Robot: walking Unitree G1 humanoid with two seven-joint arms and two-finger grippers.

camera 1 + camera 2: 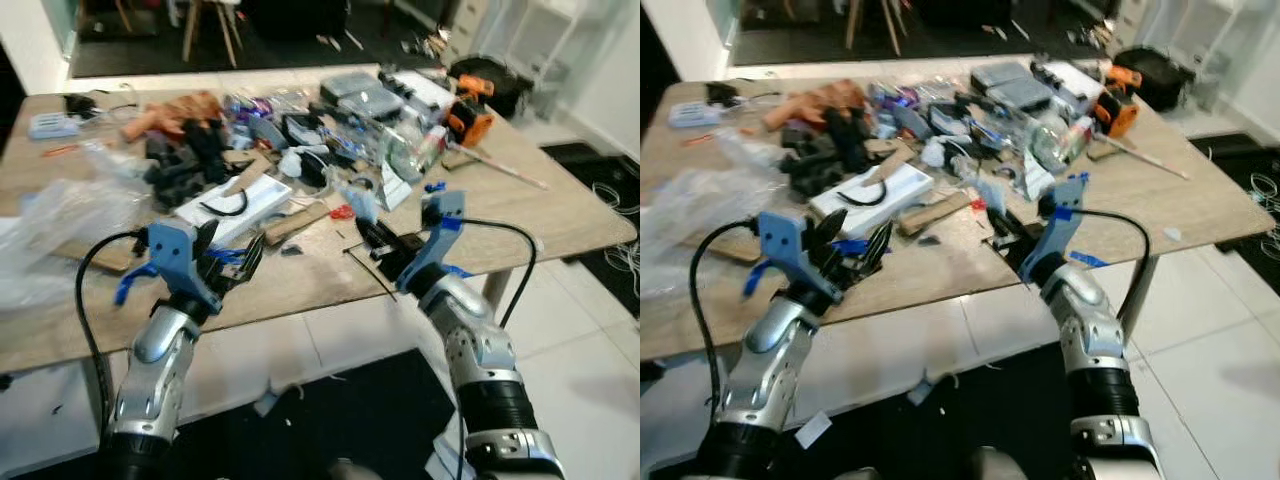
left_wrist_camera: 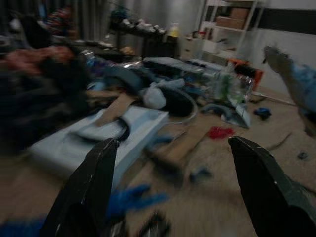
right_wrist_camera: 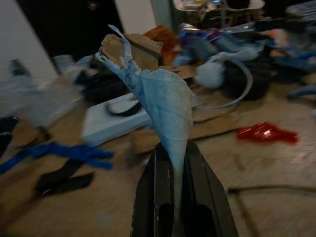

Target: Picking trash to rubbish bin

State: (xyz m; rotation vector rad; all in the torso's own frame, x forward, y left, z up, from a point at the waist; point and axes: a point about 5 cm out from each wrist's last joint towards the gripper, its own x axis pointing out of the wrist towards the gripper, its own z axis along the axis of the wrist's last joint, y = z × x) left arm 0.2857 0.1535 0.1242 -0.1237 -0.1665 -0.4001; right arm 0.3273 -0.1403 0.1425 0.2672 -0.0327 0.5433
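My right gripper (image 3: 172, 148) is shut on a crumpled pale blue paper scrap (image 3: 165, 106). It holds the scrap (image 1: 360, 200) upright well above the wooden table (image 1: 560, 215), near the front edge. My left gripper (image 1: 235, 262) is open over the table's front left, with nothing between its fingers (image 2: 94, 187). A blue scrap (image 2: 133, 197) lies right under it. A small red scrap (image 3: 266, 132) lies on the wood between the two grippers.
The table's back half is heaped with clutter: a white flat box (image 1: 235, 205), dark tools, a clear bottle (image 1: 410, 155), an orange drill (image 1: 468, 120). A clear plastic bag (image 1: 60, 220) sprawls at the left. White floor tiles (image 1: 570, 330) and a dark mat lie below.
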